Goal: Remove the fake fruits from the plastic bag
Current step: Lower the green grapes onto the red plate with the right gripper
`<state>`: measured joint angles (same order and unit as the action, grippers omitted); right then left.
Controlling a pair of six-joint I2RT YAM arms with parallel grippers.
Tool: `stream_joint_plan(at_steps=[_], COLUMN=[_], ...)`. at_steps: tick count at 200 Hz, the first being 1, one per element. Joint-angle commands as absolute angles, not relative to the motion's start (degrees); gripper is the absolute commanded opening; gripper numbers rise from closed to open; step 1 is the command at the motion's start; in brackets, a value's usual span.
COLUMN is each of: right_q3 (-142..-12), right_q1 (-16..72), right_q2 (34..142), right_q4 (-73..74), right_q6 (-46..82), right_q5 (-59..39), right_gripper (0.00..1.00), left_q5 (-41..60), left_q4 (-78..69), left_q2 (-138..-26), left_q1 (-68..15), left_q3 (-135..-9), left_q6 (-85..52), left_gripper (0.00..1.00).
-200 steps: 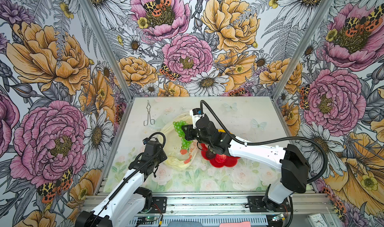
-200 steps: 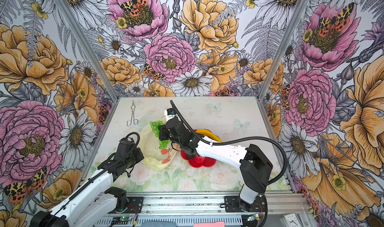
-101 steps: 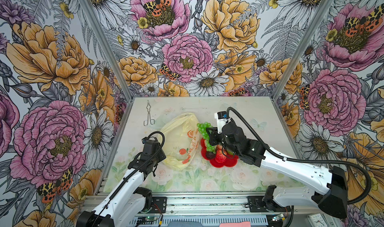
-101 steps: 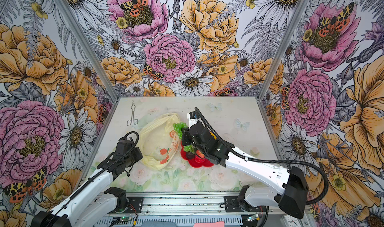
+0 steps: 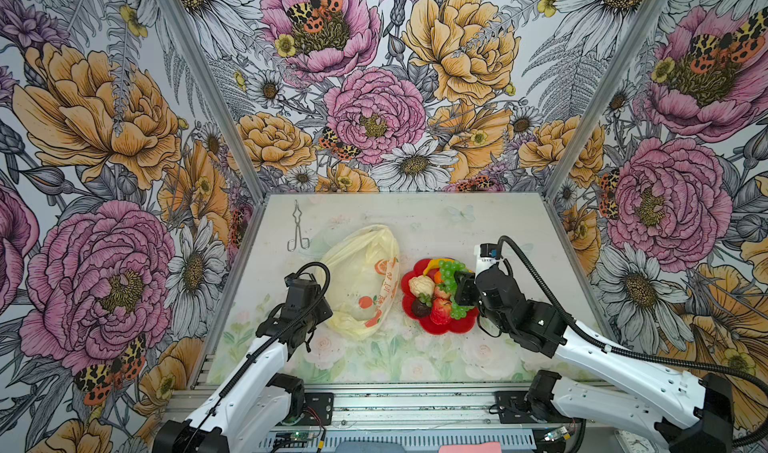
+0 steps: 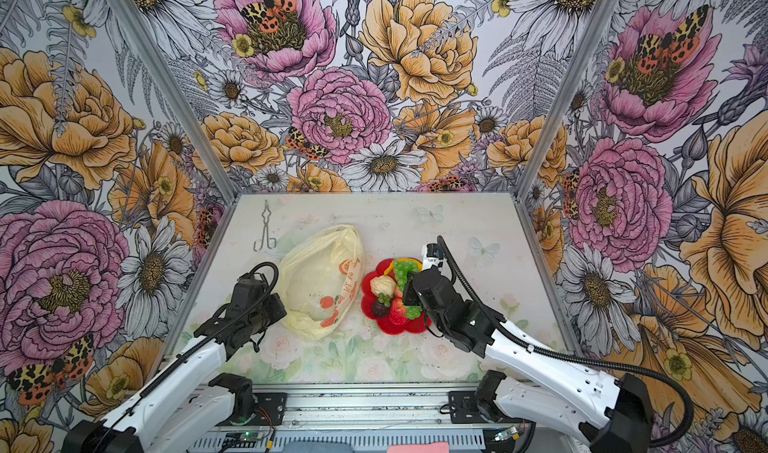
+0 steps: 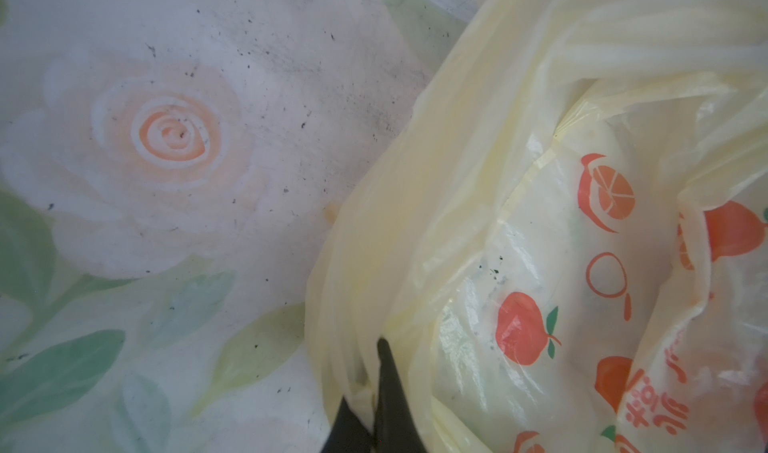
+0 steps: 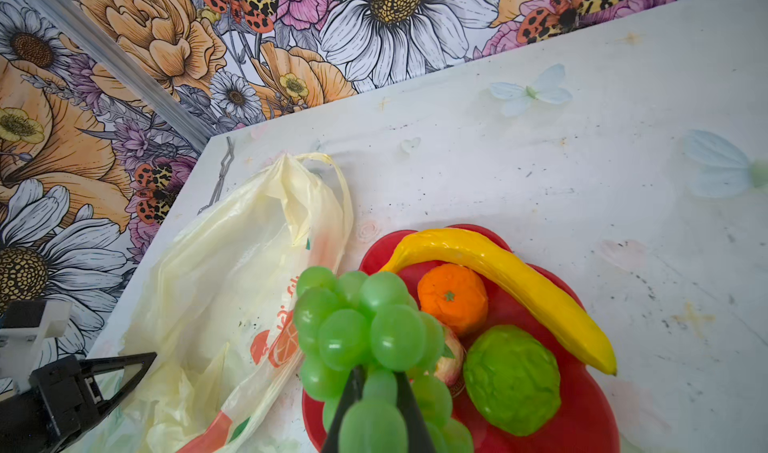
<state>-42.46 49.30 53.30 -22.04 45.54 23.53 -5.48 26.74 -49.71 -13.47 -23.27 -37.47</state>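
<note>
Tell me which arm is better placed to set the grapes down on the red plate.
Right: its jaws grip the grape bunch directly over the red plate. The left arm's jaws pinch the plastic bag at its edge.

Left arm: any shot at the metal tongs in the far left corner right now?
Probably not yet. The left end effector is shut on a fold of the plastic bag, so going for the tongs would drag the bag along. After a release, nothing seems to lie in between.
</note>
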Motion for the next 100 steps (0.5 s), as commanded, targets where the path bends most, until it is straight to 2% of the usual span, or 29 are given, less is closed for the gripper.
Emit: stream_joint_plan(at_steps=[1,100], right_q3=[-40.57,-33.39], right_q1=[49.46,57.19], right_q2=[51.50,50.57], right_q4=[-21.33,-13.89], right_q6=[53.71,75.81], right_q5=[26.64,33.87], right_gripper=[0.08,0.08], left_q5=[-4.39,-3.61], left_q4=[25.26,24.59], left_q2=[-49.39,-49.31], left_q1=[-13.09,-13.27], left_q3=[-23.48,-23.32], left_q6=[-36.57,-36.12], left_gripper=[0.00,0.00])
